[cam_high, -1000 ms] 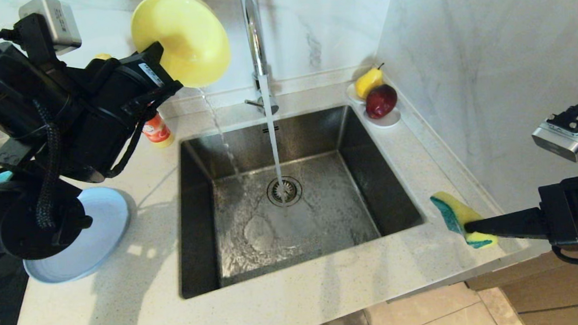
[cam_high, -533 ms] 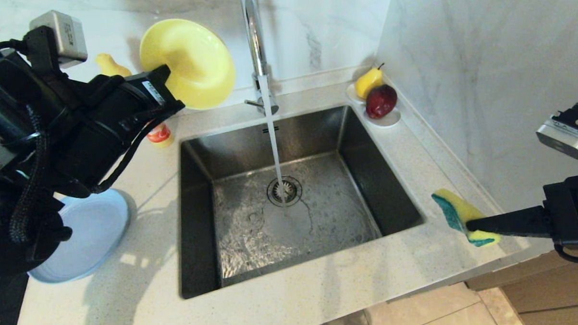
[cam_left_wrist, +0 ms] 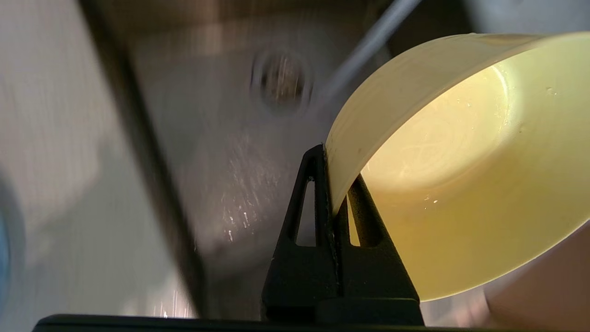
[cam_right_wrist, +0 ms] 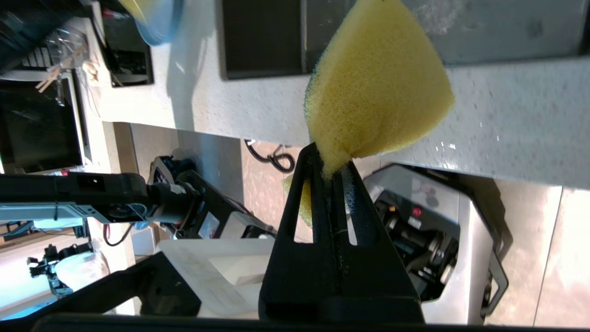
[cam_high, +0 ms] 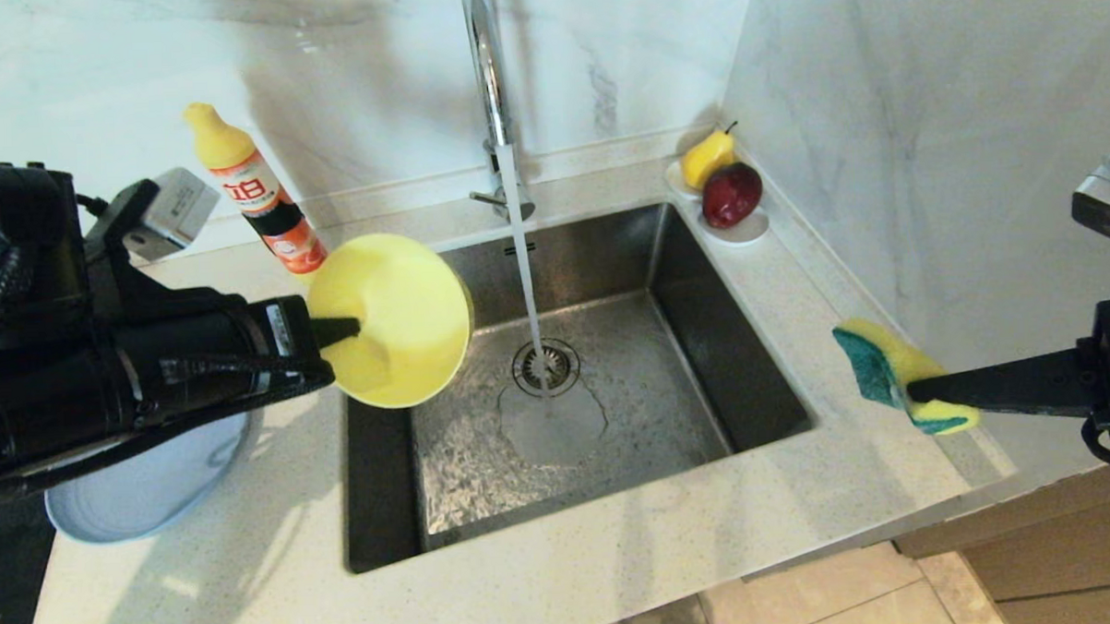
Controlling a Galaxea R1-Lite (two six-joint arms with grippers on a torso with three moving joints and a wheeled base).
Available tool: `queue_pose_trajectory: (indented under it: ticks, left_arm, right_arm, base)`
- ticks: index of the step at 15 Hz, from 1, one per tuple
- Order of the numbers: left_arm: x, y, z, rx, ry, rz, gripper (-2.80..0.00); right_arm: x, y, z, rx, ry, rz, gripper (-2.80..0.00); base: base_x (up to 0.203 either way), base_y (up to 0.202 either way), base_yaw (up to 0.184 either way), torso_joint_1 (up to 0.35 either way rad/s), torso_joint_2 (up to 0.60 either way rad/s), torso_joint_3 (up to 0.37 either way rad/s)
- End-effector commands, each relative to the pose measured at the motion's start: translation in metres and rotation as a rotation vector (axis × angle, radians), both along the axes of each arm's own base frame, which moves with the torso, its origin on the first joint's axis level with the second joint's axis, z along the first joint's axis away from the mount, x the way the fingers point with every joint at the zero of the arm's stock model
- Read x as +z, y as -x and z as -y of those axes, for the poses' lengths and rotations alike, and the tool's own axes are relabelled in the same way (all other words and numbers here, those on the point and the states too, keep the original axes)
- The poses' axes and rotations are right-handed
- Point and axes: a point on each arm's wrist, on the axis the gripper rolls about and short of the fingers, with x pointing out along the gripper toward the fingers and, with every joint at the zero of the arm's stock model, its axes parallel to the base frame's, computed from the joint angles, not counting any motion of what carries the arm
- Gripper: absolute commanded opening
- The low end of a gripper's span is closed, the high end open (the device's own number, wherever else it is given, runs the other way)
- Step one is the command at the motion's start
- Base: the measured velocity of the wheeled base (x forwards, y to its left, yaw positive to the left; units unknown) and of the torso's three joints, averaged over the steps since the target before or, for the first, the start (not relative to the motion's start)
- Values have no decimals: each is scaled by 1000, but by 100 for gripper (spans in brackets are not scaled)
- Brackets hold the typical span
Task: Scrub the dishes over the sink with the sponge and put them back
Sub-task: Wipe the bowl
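Observation:
My left gripper (cam_high: 348, 331) (cam_left_wrist: 333, 184) is shut on the rim of the pale yellow-green bowl (cam_high: 394, 322) (cam_left_wrist: 461, 166). It holds the bowl tipped on its side over the left edge of the sink (cam_high: 760, 360). My right gripper (cam_high: 918, 393) (cam_right_wrist: 329, 166) is shut on the yellow sponge (cam_high: 894, 374) (cam_right_wrist: 378, 87) with its green layer, above the counter to the right of the sink. The grey-blue plate (cam_high: 137, 497) lies on the counter at the left, partly hidden by my left arm. The teal-blue bowl is out of view.
Water runs from the chrome faucet (cam_high: 490, 83) onto the drain strainer (cam_high: 546, 366). A dish soap bottle (cam_high: 258, 202) stands behind the sink's left corner. A small white dish (cam_high: 746, 230) with a pear and a red apple sits at the back right, against the wall.
My left arm has swung down and rolled, bringing the bowl from high near the back wall down over the sink's left edge. The soap bottle is now uncovered. The sponge has risen slightly.

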Motion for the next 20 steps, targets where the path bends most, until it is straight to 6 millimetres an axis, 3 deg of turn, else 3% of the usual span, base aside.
queue_pose_trajectory:
  ticks: [1, 6, 8, 10, 13, 16, 20]
  left_arm:
    - [-14, 10, 3, -30, -25, -163, -280]
    - [-41, -15, 35, -47, 41, -345, -280]
    - [-41, -26, 50, -55, 73, -366, -280]
    - [-48, -43, 69, -59, 89, -401, -280]
    - [-65, -63, 100, -3, 59, -426, -280]
    - [-63, -67, 121, 10, 74, -402, -280]
    - [-57, -73, 149, -1, 118, -374, -280]
  right_arm:
    - [10, 1, 0, 8, -17, 28, -280]
    - [18, -7, -11, 52, -23, 43, -280]
    - [16, -13, -15, 58, -18, 31, -280]
    - [10, -30, -22, 62, -6, -1, -280]
    - [18, -39, -37, 111, -13, 16, -280]
    - [23, -39, -53, 174, -16, 21, -280]
    - [4, -45, -93, 290, 23, -52, -280]
  base:
    - [0, 0, 0, 0, 0, 0]
    - [0, 0, 0, 0, 0, 0]
    - [0, 0, 0, 0, 0, 0]
    - [0, 0, 0, 0, 0, 0]
    - [0, 0, 0, 0, 0, 0]
    - [0, 0, 0, 0, 0, 0]
    - [0, 0, 0, 0, 0, 0]
